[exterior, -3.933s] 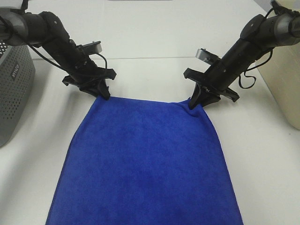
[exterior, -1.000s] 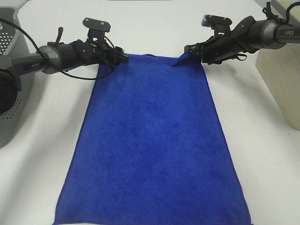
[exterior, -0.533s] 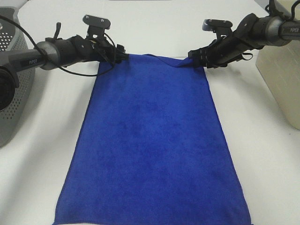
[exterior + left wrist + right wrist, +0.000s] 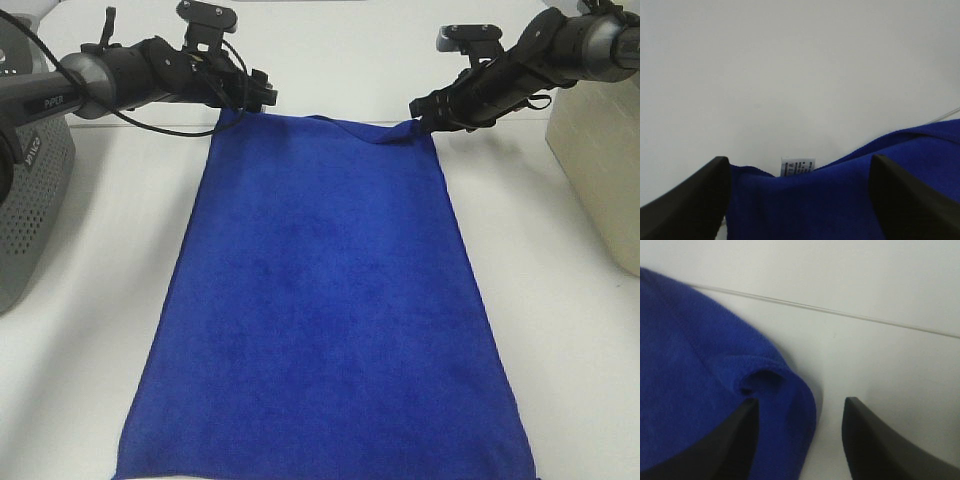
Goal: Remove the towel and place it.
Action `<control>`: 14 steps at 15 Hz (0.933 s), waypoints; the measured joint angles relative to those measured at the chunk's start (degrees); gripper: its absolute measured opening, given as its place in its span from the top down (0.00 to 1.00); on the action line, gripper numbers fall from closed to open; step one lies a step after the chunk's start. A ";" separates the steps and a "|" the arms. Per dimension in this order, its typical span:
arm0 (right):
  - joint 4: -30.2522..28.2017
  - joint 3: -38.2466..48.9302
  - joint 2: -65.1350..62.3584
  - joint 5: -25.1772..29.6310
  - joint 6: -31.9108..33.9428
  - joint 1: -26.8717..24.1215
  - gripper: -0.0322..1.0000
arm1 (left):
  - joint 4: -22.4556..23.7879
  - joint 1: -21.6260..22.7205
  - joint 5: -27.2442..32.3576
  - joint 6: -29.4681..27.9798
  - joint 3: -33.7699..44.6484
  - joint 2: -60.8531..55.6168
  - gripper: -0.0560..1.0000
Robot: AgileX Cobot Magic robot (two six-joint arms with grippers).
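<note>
Blue towel already flat on table | left gripper spread wide over its corner | right gripper apart, corner loose between | looks basically placed, just backing off left

Towel near edge is cut off by the bottom of the exterior high view, but its near corners just show; the grey basket at left and the beige container at right are both clipped by the frame edges. Print on the white tag is too small to read. Both wrist views show only the finger tips, rest out of frame.
</note>
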 joint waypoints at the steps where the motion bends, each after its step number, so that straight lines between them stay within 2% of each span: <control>1: 0.11 0.00 0.00 0.11 -4.76 0.00 0.47 | 0.00 0.00 0.80 0.00 0.00 -0.11 0.28; 2: 0.46 0.00 0.00 0.11 -6.76 0.00 0.47 | 0.00 0.00 1.09 0.00 0.00 -0.23 0.28; 5: 6.25 0.00 0.69 -1.09 -21.77 0.80 0.47 | 0.00 0.00 1.15 0.00 0.00 -0.29 0.28; 7: 8.02 0.00 2.41 -3.50 -30.19 2.01 0.47 | 0.11 0.00 1.15 0.00 0.00 -0.29 0.28; 9: 8.88 0.00 3.21 -6.99 -34.95 2.46 0.47 | 0.40 0.00 1.15 0.00 0.00 -0.29 0.28; 12: 10.08 0.00 3.27 -8.37 -40.11 2.41 0.47 | 0.46 0.00 0.92 0.00 0.00 -0.29 0.28; 14: 14.32 0.00 3.27 -11.34 -46.41 2.41 0.47 | 0.46 0.00 0.63 0.00 0.00 -0.29 0.28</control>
